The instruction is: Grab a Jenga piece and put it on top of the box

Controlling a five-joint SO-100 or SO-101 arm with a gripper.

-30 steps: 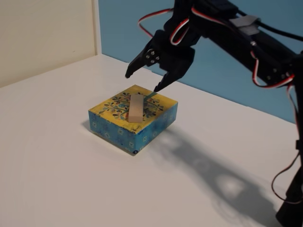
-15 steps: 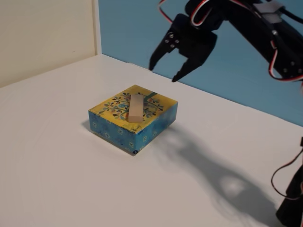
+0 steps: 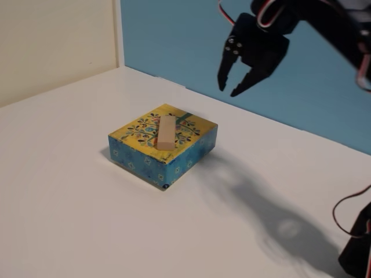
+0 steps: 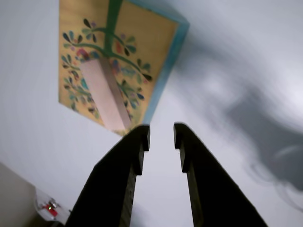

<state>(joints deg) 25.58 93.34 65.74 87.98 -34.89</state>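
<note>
Fixed view: the Jenga piece (image 3: 166, 132) lies flat on the yellow tree-patterned lid of the box (image 3: 145, 160), roughly across its middle, and the box sits on the white bench (image 3: 69, 202). The black gripper (image 3: 229, 88) hangs in the air above and to the right of the box, well apart from it, fingers spread a little and holding nothing. Its shadow falls on the bench to the right of the box. Wrist view shows the gripper (image 4: 161, 132) with a clear gap between its fingers, and the box (image 4: 142, 38) with the Jenga piece (image 4: 104, 94) beyond.
</note>
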